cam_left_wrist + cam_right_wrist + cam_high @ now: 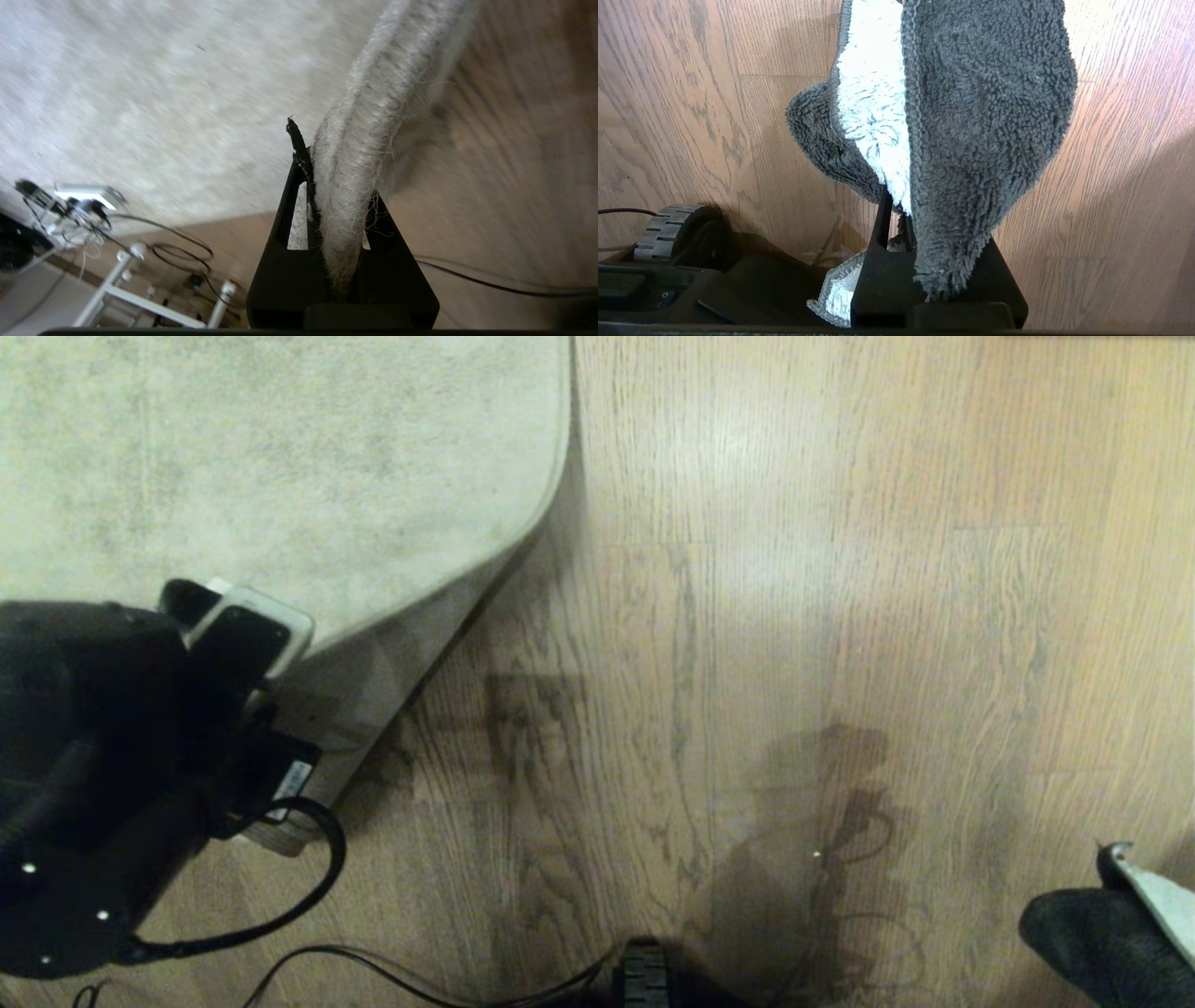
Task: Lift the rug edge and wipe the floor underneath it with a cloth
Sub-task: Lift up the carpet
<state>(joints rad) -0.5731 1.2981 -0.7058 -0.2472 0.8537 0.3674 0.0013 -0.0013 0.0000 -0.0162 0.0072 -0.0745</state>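
On the wood-plank floor (794,616), the corner of the rug (280,457) is held raised at left, its edge clamped between the fingers of the left gripper (338,186), while the cloth (952,116) is gripped, hanging, by the right gripper (906,219) at lower right.

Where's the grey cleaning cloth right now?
The fluffy dark grey cloth with a pale part hangs from the shut right pincer, low on the head view's right side, above the wood-grain plank floor.
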